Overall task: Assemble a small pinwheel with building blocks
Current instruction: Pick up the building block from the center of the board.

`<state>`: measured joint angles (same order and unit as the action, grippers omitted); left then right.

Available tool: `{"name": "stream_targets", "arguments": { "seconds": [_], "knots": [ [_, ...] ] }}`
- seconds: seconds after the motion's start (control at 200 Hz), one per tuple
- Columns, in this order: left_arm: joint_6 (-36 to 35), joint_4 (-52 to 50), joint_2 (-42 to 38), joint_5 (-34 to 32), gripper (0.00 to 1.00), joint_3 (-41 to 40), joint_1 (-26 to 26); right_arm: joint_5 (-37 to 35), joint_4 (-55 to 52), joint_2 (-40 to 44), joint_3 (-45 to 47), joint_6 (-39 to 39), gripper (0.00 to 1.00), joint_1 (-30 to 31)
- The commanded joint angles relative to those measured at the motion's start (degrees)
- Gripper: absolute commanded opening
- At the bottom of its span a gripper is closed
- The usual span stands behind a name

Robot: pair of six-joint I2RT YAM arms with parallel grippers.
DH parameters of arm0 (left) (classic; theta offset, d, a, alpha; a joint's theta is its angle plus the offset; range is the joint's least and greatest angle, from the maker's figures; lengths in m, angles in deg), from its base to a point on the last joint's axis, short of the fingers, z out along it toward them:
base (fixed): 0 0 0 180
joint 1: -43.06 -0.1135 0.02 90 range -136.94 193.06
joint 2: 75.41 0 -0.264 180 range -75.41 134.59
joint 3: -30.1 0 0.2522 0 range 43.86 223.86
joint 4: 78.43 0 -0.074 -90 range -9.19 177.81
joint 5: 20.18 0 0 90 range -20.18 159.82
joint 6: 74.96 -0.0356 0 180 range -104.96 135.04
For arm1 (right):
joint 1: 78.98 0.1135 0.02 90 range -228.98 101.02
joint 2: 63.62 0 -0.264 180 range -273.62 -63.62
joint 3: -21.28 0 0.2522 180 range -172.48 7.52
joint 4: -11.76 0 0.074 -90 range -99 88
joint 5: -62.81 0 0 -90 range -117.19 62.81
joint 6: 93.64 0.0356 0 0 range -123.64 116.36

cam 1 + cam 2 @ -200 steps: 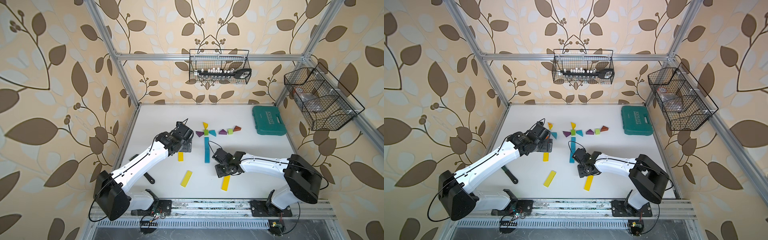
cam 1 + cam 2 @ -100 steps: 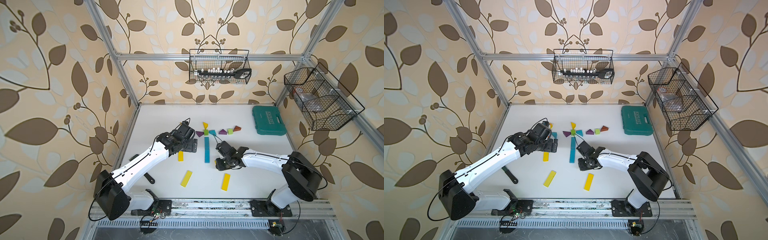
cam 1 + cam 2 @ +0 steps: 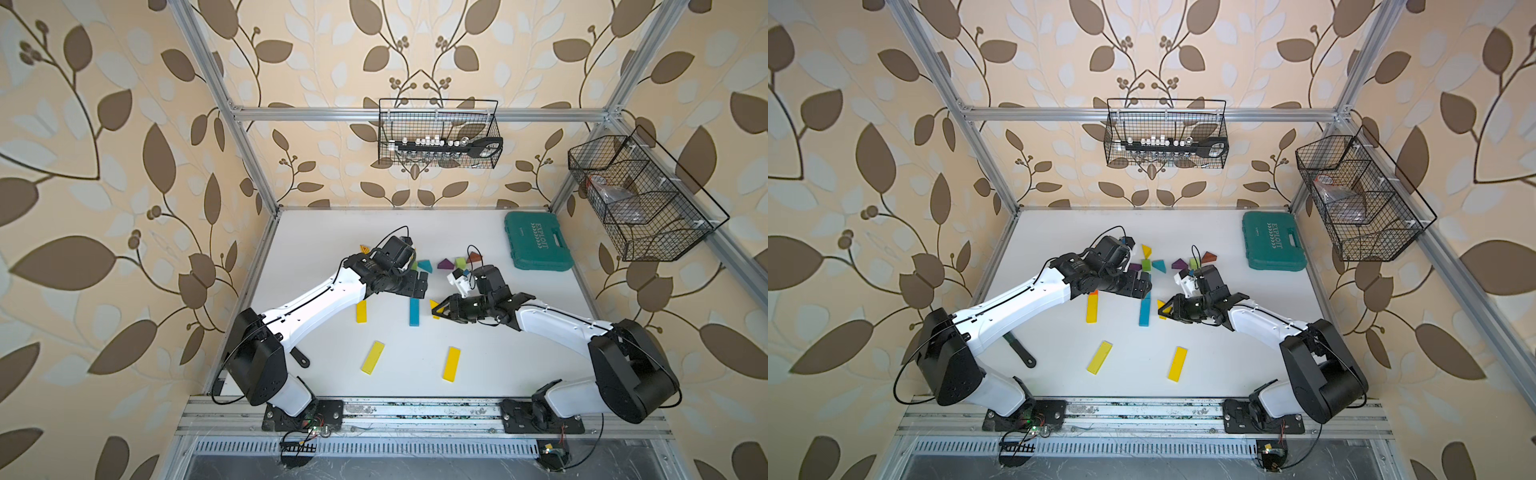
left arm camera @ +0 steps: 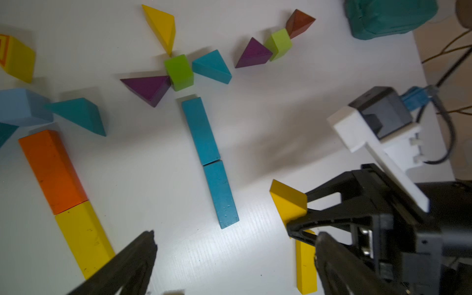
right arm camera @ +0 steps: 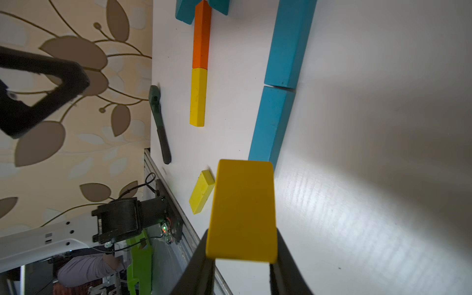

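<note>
A green cube (image 4: 178,71) sits with a yellow wedge (image 4: 161,25), a teal wedge (image 4: 212,66) and a purple wedge (image 4: 148,88) around it. Two blue bars (image 4: 212,163) lie end to end below it. My right gripper (image 5: 241,255) is shut on another yellow wedge (image 4: 288,201), just right of the lower blue bar (image 3: 414,311). In both top views the right gripper (image 3: 436,309) points left at that bar. My left gripper (image 4: 236,240) stands open and empty over the blue bars' upper part; its arm (image 3: 324,295) hides much of the green cube.
A purple wedge (image 3: 444,263), green cube (image 3: 460,262) and brown wedge (image 3: 473,258) lie in a row. An orange bar (image 4: 51,171) joins a yellow bar (image 4: 81,237). Loose yellow bars (image 3: 372,363) (image 3: 451,363) lie near the front. A teal tool case (image 3: 538,241) lies back right; a black tool (image 5: 159,125) lies left.
The right gripper has shut on the yellow wedge and shifted a little away from the front edge. The left gripper has moved right, over the blue bars.
</note>
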<state>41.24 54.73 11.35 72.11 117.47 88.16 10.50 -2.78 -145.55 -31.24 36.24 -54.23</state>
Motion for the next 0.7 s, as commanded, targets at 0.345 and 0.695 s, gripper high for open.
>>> {"name": "stream_targets", "arguments": {
  "seconds": [0.345, 0.695],
  "knots": [
    [-33.6, 0.7, -4.6, 9.9, 0.95, -0.7, 4.7, 24.4, 9.0, 1.3, -0.5, 14.4, 0.06, -4.9],
    [-40.2, -1.2, 4.4, 9.6, 0.91, 4.1, 5.8, 29.6, 7.0, 1.6, -1.7, 14.3, 0.07, -5.9]
  ]
}}
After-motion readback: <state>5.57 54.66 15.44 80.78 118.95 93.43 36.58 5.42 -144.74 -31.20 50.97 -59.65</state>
